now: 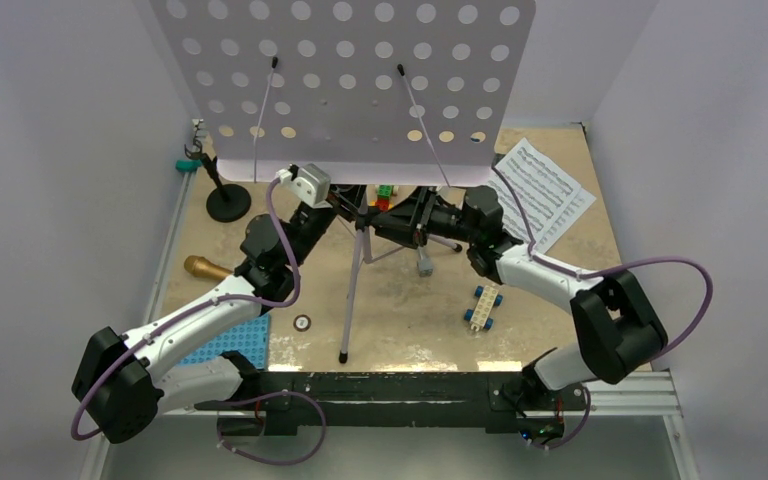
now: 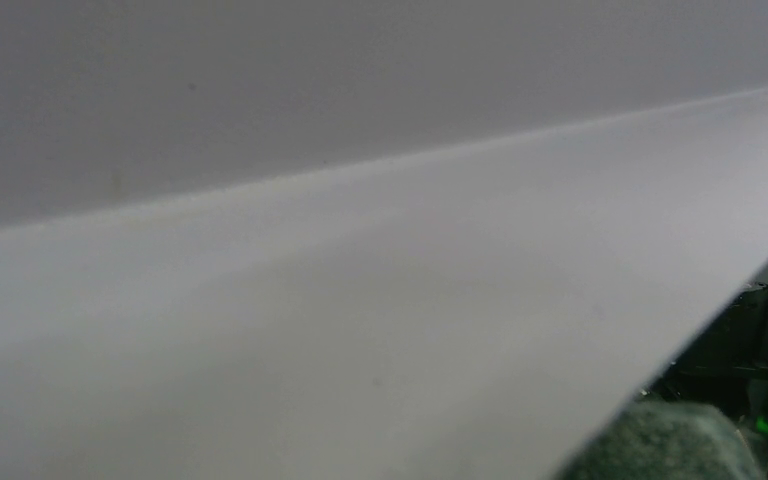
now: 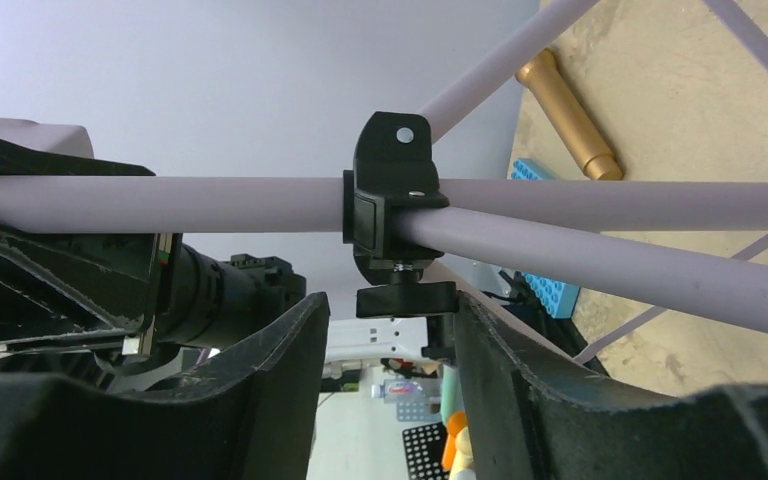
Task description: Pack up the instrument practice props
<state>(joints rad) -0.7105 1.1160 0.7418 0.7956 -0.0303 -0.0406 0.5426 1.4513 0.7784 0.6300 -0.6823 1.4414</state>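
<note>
The tall lavender music stand stands mid-table, its perforated desk (image 1: pixel 350 80) at the back and its tripod legs (image 1: pixel 355 290) spread in front. My right gripper (image 3: pixel 390 310) is open, its fingers on either side of the black knob (image 3: pixel 407 298) under the stand's black clamp (image 3: pixel 390 200). It reaches the pole from the right (image 1: pixel 400 222). My left gripper (image 1: pixel 340 200) is tucked under the desk's lower edge with its fingers hidden. The left wrist view shows mostly lavender desk surface (image 2: pixel 360 300). The gold microphone (image 1: pixel 205 268) lies at the left. The black mic stand (image 1: pixel 228 200) stands at the back left. Sheet-music pages (image 1: pixel 545 190) lie at the back right.
A blue studded baseplate (image 1: pixel 225 345) lies near the left arm's base. A white-and-blue toy brick car (image 1: pixel 483 307) sits at front right of the tripod. Coloured bricks (image 1: pixel 387 195) lie behind the pole. A small ring (image 1: pixel 302 322) lies near the front leg. Walls close in on three sides.
</note>
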